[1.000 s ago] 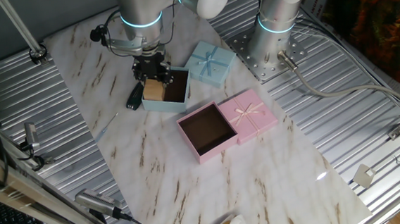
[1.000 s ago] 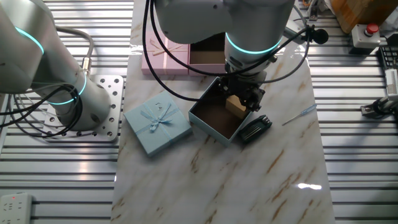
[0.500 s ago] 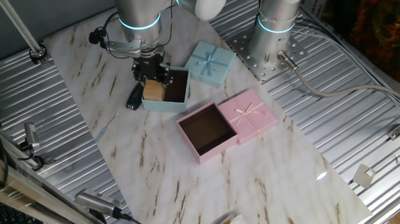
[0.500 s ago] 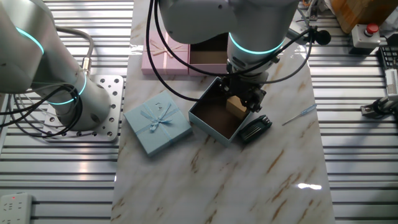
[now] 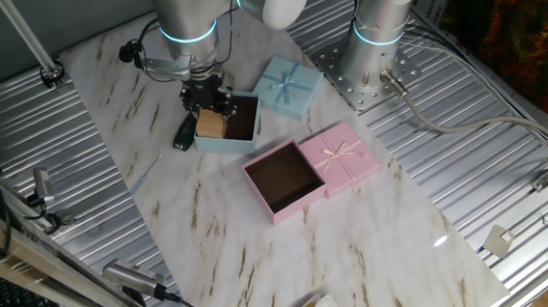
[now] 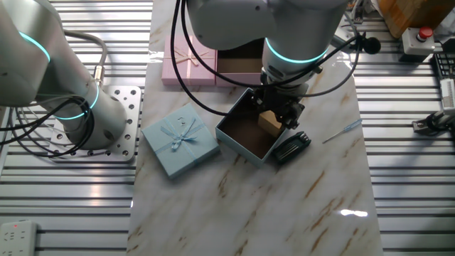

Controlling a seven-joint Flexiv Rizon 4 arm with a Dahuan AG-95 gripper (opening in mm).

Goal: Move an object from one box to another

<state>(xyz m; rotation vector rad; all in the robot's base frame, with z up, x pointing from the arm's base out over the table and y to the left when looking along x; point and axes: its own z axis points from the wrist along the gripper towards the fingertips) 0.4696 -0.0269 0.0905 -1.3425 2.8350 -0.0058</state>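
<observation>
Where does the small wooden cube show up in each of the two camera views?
One fixed view: wooden cube upper left of centre, inside the light blue box, under the gripper.
Other fixed view: centre right, same box.
Shared landmark: the black item beside that box.

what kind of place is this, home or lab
Most likely a robotics lab bench: a marble-look sheet lies on a ribbed metal table, the arm's base is bolted down, and cables run across.
</observation>
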